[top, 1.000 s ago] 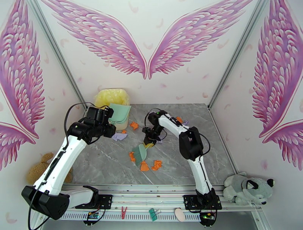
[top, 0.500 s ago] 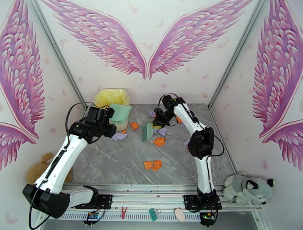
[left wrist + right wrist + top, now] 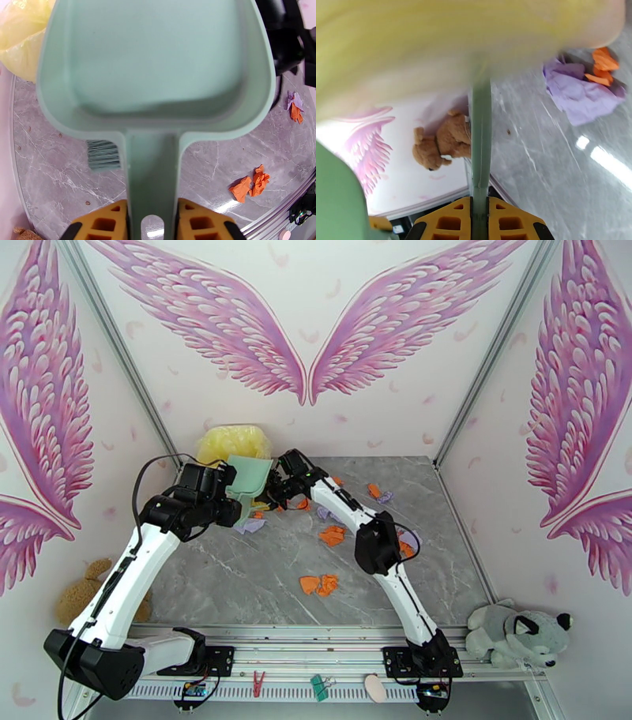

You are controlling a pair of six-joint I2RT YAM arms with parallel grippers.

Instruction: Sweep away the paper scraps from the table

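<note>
Roughly a dozen small crumpled paper scraps [image 3: 332, 536], orange and pale lavender, are lying scattered over the grey marble-patterned table [image 3: 237, 587]. An orange pair [image 3: 318, 585] is sitting toward the near edge at mid-width, a lavender wad [image 3: 251, 526] is resting on the near side of the pan, and several more are trailing toward the far right.

The left gripper [image 3: 152, 223] is clamping the handle of the mint-green plastic dustpan [image 3: 158, 59] between its yellow fingers. It is holding the pan by the far-left corner, in front of a crumpled yellow plastic bag [image 3: 233, 443]. The pan's floor is looking bare in the left wrist view, so nothing seems to be collected yet.

The right gripper [image 3: 480, 221] is squeezing the thin handle of the mint-green brush [image 3: 481, 138], its jaws nearly together around it, while its arm is reaching across to the dustpan's side. The bristles [image 3: 103, 154] are showing just beside the pan's handle, below its back rim.

By my judgement the job is barely getting started: nearly every scrap is waiting on the tabletop to be swept in.
</note>
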